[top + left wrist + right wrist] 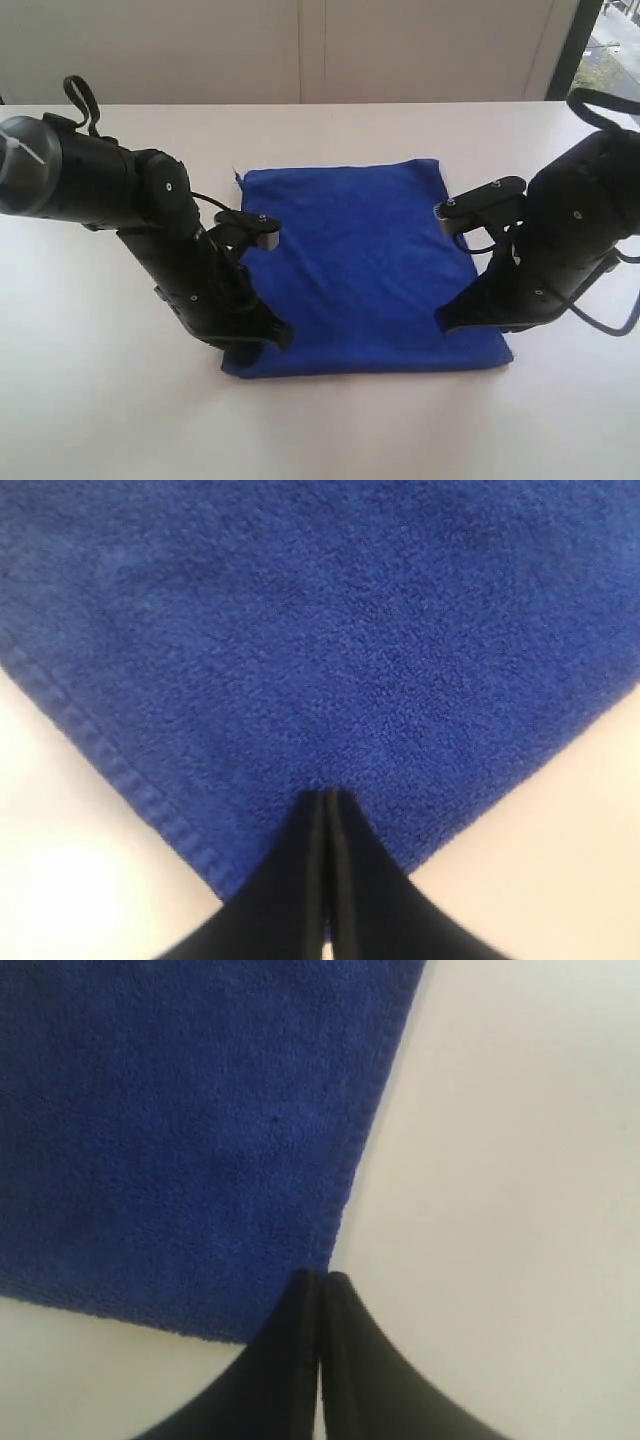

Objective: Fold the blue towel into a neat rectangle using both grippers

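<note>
Both wrist views crop the deep royal-blue microfibre towel [330, 630] at the edges, and I can't tell if the narrow black left pincer [327, 797] or right pincer [320, 1278] has cloth pinched. Outside, the bulky black left arm [190, 270] and right arm [545, 270] cover bits of it.

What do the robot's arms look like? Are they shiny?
The left arm and right arm are chunky, slightly glossy black, with tiny silver screws. Black cables loop off them. The left tool and right tool each end in thin, pointed black fingers.
</note>
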